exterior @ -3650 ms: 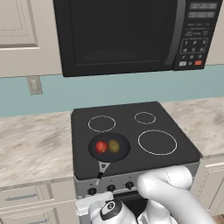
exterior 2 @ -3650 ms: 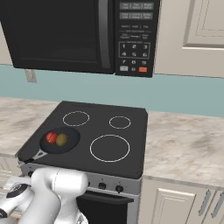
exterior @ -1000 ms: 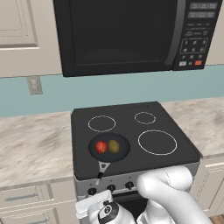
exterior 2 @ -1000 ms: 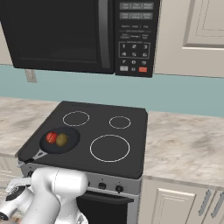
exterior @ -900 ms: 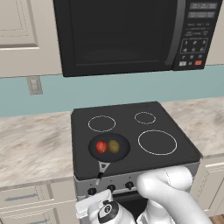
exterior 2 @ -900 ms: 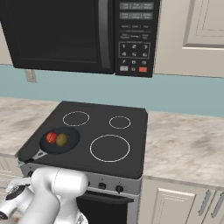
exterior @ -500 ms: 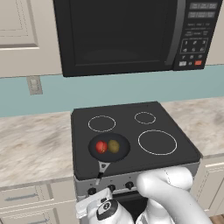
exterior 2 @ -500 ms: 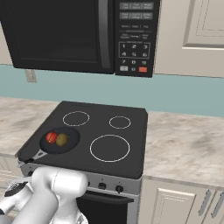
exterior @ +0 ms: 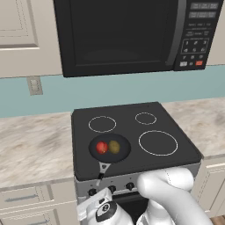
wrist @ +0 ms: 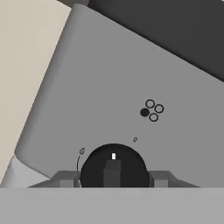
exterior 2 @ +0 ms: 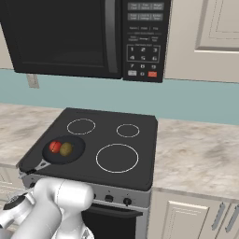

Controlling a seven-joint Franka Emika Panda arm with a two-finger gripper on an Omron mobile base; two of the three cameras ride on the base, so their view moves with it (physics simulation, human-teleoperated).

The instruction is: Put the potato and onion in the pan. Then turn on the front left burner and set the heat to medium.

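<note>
Dark pan (exterior: 110,148) sits on front left burner (exterior: 94,154) of black cooktop, handle toward front edge. Red onion (exterior: 102,147) and olive-brown potato (exterior: 114,146) lie inside, side by side, onion left.

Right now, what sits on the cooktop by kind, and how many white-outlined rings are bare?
Pan: 1
Onion: 1, in the pan
Potato: 1, in the pan beside the onion
Bare white-outlined rings: 3, rear left, rear right, front right
Total: 3 things, 3 bare rings
</note>
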